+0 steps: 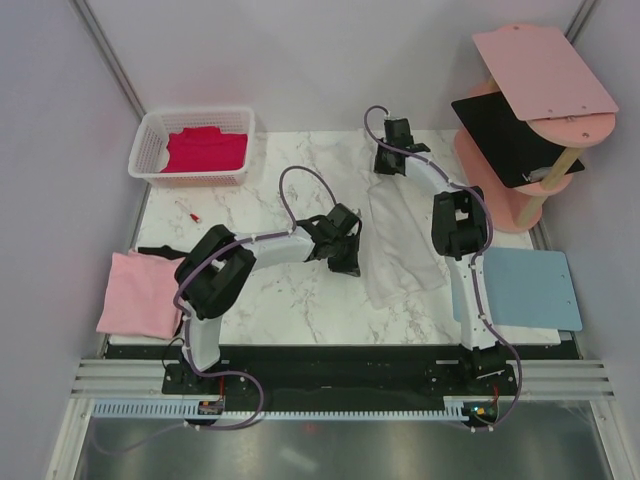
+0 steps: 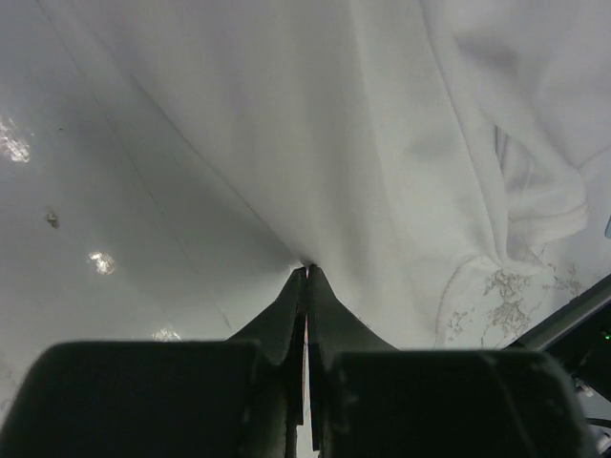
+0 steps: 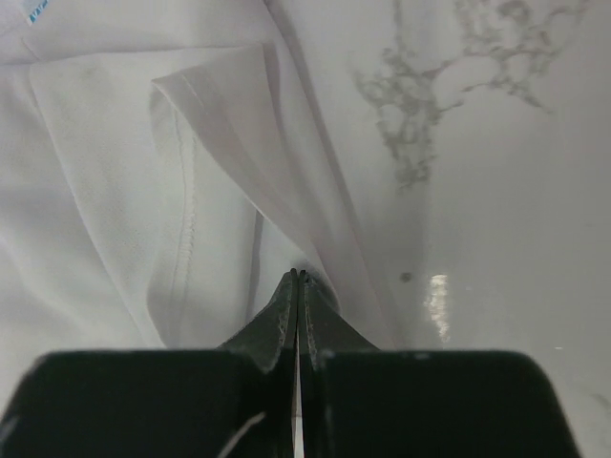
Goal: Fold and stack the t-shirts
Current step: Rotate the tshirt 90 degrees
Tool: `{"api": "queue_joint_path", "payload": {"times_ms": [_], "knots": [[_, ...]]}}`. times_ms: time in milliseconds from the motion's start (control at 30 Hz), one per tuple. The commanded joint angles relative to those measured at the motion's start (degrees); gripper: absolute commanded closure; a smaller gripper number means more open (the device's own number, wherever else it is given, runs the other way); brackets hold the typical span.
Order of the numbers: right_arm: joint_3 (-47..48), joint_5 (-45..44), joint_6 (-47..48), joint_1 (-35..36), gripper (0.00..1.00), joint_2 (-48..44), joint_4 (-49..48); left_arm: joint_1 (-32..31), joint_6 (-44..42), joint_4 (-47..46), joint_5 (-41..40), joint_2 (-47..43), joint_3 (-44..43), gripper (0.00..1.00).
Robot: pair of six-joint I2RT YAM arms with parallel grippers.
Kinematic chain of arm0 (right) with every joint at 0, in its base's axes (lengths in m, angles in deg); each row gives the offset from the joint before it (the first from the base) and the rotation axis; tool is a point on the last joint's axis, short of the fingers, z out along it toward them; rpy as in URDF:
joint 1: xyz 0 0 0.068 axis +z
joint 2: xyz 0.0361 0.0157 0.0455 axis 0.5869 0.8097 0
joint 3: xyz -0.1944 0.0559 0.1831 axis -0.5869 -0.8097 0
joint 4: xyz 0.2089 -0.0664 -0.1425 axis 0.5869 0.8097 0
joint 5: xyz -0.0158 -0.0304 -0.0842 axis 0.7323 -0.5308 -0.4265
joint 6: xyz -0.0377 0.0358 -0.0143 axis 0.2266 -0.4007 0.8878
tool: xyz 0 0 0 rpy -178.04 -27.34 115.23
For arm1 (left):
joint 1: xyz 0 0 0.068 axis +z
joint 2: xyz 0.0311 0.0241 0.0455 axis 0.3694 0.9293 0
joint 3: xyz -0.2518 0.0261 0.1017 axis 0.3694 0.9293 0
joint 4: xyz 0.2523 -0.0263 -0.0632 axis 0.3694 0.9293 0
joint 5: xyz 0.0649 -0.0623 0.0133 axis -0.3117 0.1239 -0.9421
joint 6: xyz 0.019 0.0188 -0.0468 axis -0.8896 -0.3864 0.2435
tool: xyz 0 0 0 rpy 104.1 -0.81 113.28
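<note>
1. The white t-shirt (image 1: 400, 245) lies in a rumpled long strip on the marble table (image 1: 280, 310), just beside the light-blue mat (image 1: 525, 290).
2. The left gripper (image 2: 305, 271) and right gripper (image 3: 298, 276) each have their jaws together, pinching the shirt's edge.
3. The step is likely mid-fold. Next, carry both pinched edges across evenly, then release.
4. The pink t-shirt (image 1: 140, 292) waits, well apart from the mat.

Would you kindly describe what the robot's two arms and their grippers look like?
Both the left arm and the right arm have white links joined by bulky black joint housings. A thin purplish-grey cable loops along each arm. The left gripper and the right gripper are black and taper to thin, flat tips. No markings can be made out.
</note>
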State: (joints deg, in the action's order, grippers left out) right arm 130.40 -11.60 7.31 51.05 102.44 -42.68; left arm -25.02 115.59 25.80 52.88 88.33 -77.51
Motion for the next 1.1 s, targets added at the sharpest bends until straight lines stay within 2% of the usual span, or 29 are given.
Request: {"api": "queue_joint_path", "payload": {"times_ms": [0,267,433,700,900,1067], "knots": [[-1.87,-3.84,-0.68,-0.96,1.00,-0.09,4.95,-0.24,2.87,-3.50,1.29,2.73,-1.23,0.98],[-4.94,-6.30,0.37,-1.40,1.00,-2.64,6.53,0.64,1.91,1.59,-4.94,3.44,0.26,0.98],[-5.21,-3.23,1.43,-1.49,1.00,-4.04,6.01,3.88,0.86,5.98,-9.16,-1.12,4.39,0.98],[-6.88,-5.68,1.96,-1.49,1.00,-7.12,7.06,8.11,-1.87,9.16,-11.98,-8.86,10.46,0.98],[-8.11,-4.89,1.52,-1.49,1.00,-8.97,6.27,3.29,-3.99,2.93,-5.92,-15.90,9.68,0.98],[-8.64,-5.07,1.43,-1.49,1.00,-8.80,6.36,-2.60,0.06,-0.95,-2.84,-14.59,6.00,0.98]]}}
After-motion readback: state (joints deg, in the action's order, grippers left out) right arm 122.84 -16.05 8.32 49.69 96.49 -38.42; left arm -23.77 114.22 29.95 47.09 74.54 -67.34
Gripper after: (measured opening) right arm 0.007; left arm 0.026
